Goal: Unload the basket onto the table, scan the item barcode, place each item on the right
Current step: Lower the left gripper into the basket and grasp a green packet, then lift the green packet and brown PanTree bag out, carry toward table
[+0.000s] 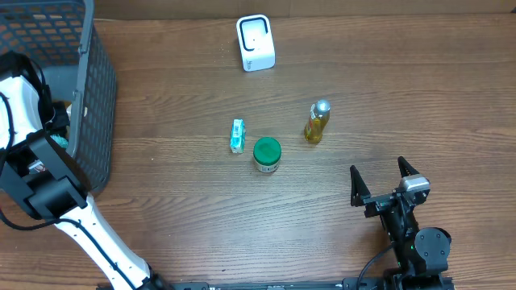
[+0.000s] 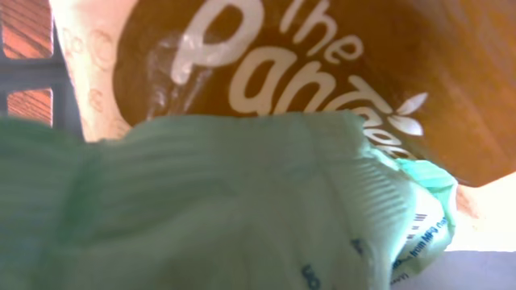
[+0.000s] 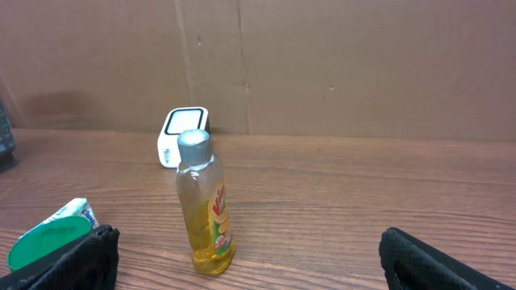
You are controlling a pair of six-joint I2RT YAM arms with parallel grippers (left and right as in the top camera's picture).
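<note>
My left arm (image 1: 32, 161) reaches into the dark mesh basket (image 1: 93, 89) at the table's left edge. Its fingers show in the overhead view. The left wrist view is filled by a pale green ribbed packet (image 2: 242, 209) with blue print, pressed close to the lens. Behind it lies a brown bag with white lettering (image 2: 322, 64). The white scanner (image 1: 255, 43) stands at the back centre, also in the right wrist view (image 3: 184, 135). My right gripper (image 1: 385, 179) hovers open and empty at the front right, with the yellow bottle (image 3: 205, 205) ahead of it.
On the table's middle stand the yellow bottle (image 1: 317, 122), a green-lidded jar (image 1: 267, 155) and a small green-and-white box (image 1: 237, 135). A cardboard wall closes the far side.
</note>
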